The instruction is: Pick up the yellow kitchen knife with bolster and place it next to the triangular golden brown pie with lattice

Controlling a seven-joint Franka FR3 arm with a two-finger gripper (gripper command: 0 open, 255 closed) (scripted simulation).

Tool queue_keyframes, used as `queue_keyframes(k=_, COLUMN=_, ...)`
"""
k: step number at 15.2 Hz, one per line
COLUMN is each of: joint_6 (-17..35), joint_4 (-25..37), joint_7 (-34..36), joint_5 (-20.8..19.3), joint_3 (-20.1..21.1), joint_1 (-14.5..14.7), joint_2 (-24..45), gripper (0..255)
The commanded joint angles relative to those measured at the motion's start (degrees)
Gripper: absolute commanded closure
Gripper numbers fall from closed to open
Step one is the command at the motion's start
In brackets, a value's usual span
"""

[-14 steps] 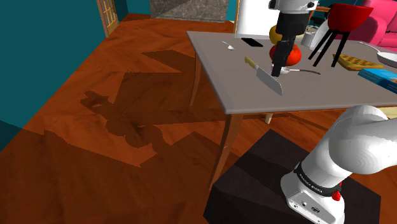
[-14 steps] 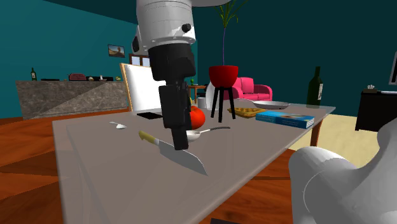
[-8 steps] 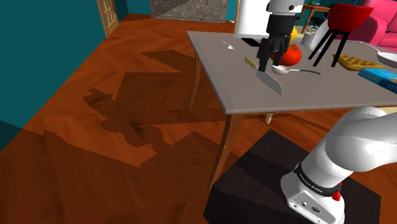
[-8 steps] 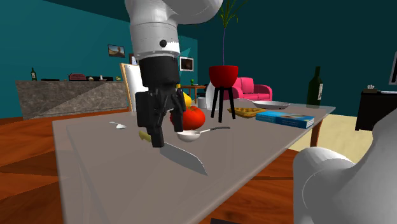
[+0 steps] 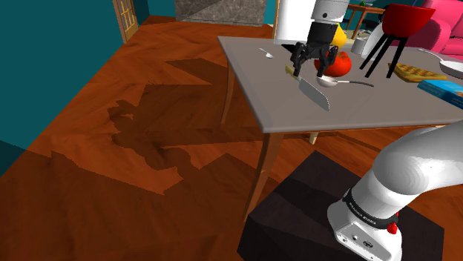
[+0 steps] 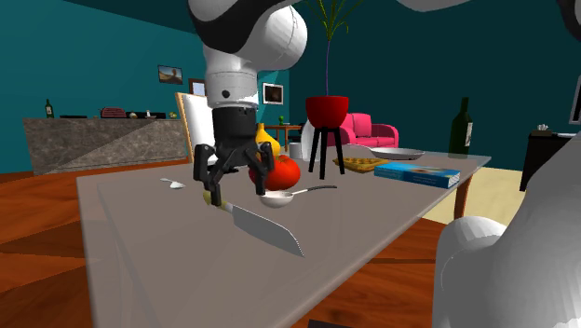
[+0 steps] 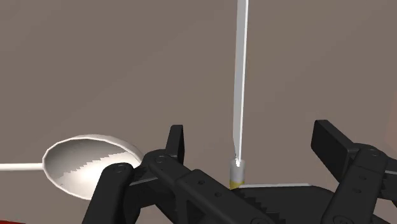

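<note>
Now that they have dropped, spread jaws straddle the knife (image 6: 265,230).

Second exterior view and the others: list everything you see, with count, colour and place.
table: one, grey, on reddish wood floor.
knife: one, yellow handle, grey blade, on edge on table.
spoon: one, white bowl, beside knife.
round fruit: one, red, behind spoon.
pie slice: one, golden brown, beside book.
book: one, blue, table's far part.
dish: one, grey, near pie slice.
pot on stand: one, red, black legs, on table.
bottles: two, dark, one past book, one on far counter.
sofa: one, pink, background.
arm: one, white, above knife.
gripper: one, black, open, fingers astride knife handle.
</note>
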Motion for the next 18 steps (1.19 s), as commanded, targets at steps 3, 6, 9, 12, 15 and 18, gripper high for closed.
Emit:
queue_keyframes(k=3, joint_6=2.95, joint_4=-2.8, joint_7=0.8, joint_5=0.18, joint_3=-0.02, joint_1=-0.31, joint_2=0.03, gripper=0)
queue_keyframes(k=6, joint_6=5.69, joint_4=-5.6, joint_7=0.79, joint_5=0.24, joint_3=0.05, joint_1=-0.28, joint_2=-0.03, gripper=0)
queue_keyframes(k=9, joint_6=5.69, joint_4=-5.6, joint_7=0.79, joint_5=0.24, joint_3=0.04, joint_1=-0.27, joint_2=-0.03, gripper=0)
queue_keyframes(k=12, joint_6=5.69, joint_4=-5.6, joint_7=0.79, joint_5=0.24, joint_3=0.05, joint_1=-0.27, joint_2=-0.03, gripper=0)
queue_keyframes(k=15, joint_6=5.68, joint_4=-5.59, joint_7=0.78, joint_5=0.24, joint_3=0.04, joint_1=-0.28, joint_2=-0.03, gripper=255)
queue_keyframes(k=18, joint_6=5.68, joint_4=-5.59, joint_7=0.78, joint_5=0.24, joint_3=0.04, joint_1=-0.28, joint_2=-0.03, gripper=255)
